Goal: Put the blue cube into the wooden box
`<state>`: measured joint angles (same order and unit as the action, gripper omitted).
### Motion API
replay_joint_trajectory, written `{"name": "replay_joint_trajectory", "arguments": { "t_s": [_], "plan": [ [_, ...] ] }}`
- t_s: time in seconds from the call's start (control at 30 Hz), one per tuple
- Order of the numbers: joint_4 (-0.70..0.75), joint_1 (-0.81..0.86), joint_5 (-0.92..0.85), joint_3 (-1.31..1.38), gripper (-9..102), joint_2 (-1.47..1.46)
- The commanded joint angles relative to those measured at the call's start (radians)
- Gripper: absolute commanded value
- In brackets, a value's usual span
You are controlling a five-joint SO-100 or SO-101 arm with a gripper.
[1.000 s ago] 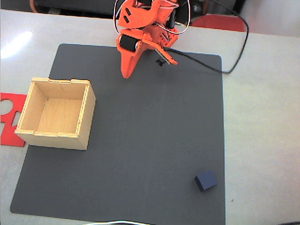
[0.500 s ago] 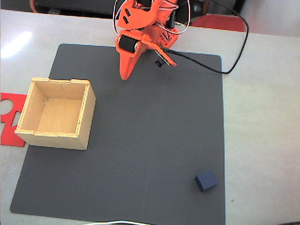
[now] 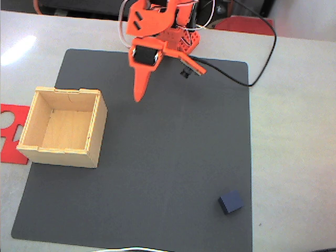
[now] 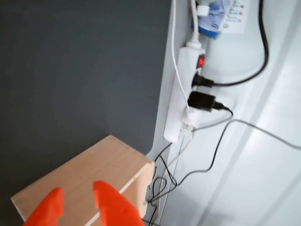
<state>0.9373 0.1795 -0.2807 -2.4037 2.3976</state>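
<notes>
In the fixed view the orange two-finger tool (image 3: 139,94) is seen near the far edge of the dark grey square mat (image 3: 157,157), its tip pointed toward the near side. The small dark navy-blue matte cube (image 3: 231,201) lies on the mat's near right corner, well apart from the tool and diagonally across the mat from it, toward the lower right of that view. This diagonal gap is judged to be what the coming move turns on: the tool must be carried forward and to the view's right before any grasp. The cube's faces are turned slightly askew to the mat's edges, so some wrist rotation may be needed.

The square light plywood box without a lid (image 3: 97,126) stands at the mat's left side, nearer the tool than the cube is, and appears empty.

In the wrist view the two orange fingertips (image 4: 106,200) are seen slightly parted with nothing between them, above the box's wall (image 4: 84,174).
</notes>
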Motion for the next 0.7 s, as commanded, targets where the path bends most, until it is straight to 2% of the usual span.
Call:
{"name": "replay_joint_trajectory", "arguments": {
  "t_s": [0.0,0.1,0.2,0.4,0.67],
  "plan": [
    [0.141,0.025,-0.121,0.515,7,-0.356],
    [0.224,0.035,-0.215,0.776,7,-0.529],
    [0.249,0.023,-0.321,0.925,9,-0.663],
    [0.144,-0.037,-0.431,0.983,10,-0.844],
    [0.049,-0.204,-0.413,0.989,13,-0.934]
  ]
}}
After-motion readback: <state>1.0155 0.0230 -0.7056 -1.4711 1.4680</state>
